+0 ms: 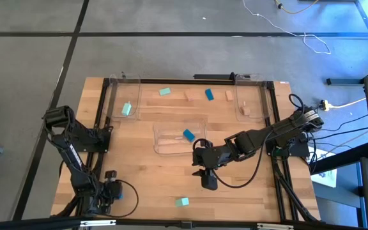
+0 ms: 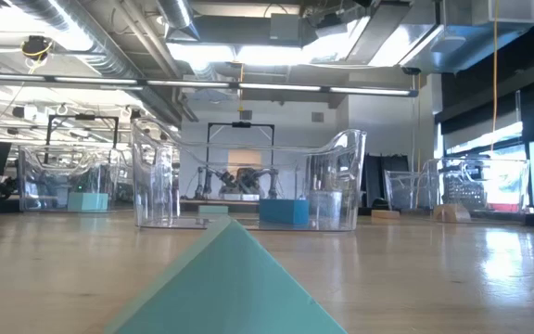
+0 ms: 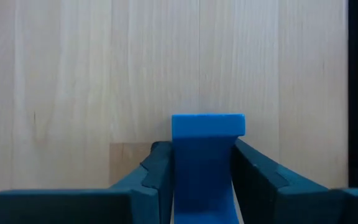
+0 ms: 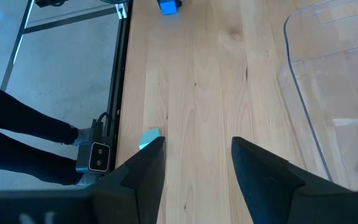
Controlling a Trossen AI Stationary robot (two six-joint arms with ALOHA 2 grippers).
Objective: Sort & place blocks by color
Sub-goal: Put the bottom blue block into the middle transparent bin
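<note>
Now my left gripper [image 3: 202, 180] clamps a blue block [image 3: 207, 134] at the table's seven o'clock corner.
Rigid, light, smooth-sided; I grip its flat flanks. Right gripper [image 4: 196, 163] hangs open, five o'clock of centre.

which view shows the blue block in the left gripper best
The left wrist view: the blue block sits between the left gripper's fingers, filling the frame's middle. The high view shows that gripper, block mostly hidden. The right wrist view catches a bit; the low view none.
</note>
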